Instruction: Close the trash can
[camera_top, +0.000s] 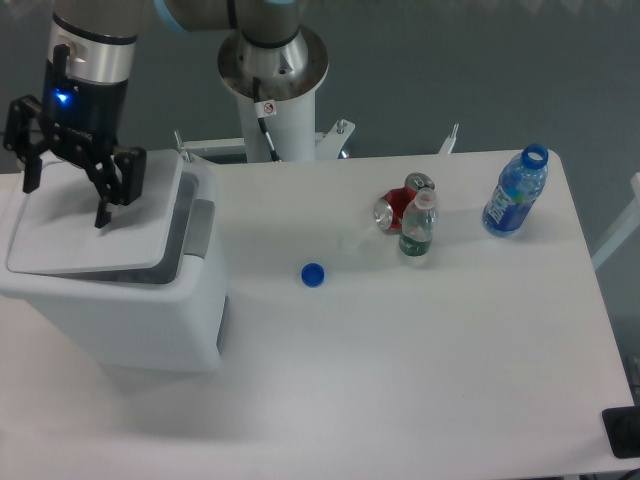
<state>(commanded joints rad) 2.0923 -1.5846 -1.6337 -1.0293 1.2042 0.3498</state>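
The trash can (150, 320) is a large white boxy bin at the left of the table, with a grey tab (201, 228) on its right side. Its flat white lid (85, 238) lies nearly level over the opening, with a narrow dark gap still showing along its right and front edges. My gripper (65, 200) hangs right over the lid, its two black fingers (108, 196) spread wide apart with nothing between them. The tips are at or just above the lid's surface.
A blue bottle cap (313, 274) lies mid-table. A red can (397, 205) lies beside a small clear bottle (417, 227) at centre right. An open blue bottle (515, 193) stands at the far right. The robot's white base column (272, 90) rises behind the table.
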